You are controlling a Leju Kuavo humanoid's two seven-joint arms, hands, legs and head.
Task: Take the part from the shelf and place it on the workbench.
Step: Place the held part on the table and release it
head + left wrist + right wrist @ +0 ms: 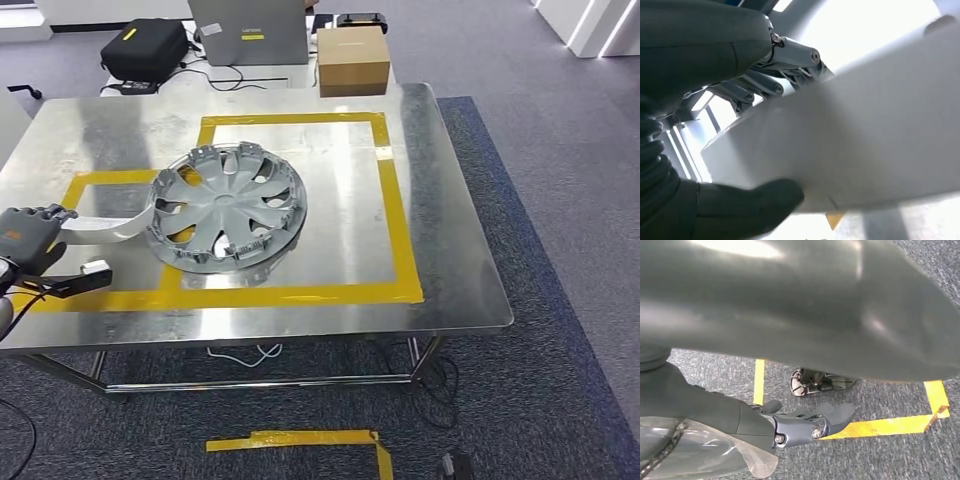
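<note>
The metal workbench (453,200) fills the middle of the scene, marked with yellow tape (400,220) rectangles, and a grey wheel cover lies on it left of centre, tilted across the tape. At the near left edge, the left hand (26,240) has its thumb and fingers (764,87) closed on a flat white strip (106,227) that reaches to the wheel cover's left rim. The right hand (810,422) hangs above the carpet (885,455) holding nothing, fingers loosely extended.

The left hand (29,240) is cut off by the edge, its grip on the blurred part (851,145) half hidden.
</note>
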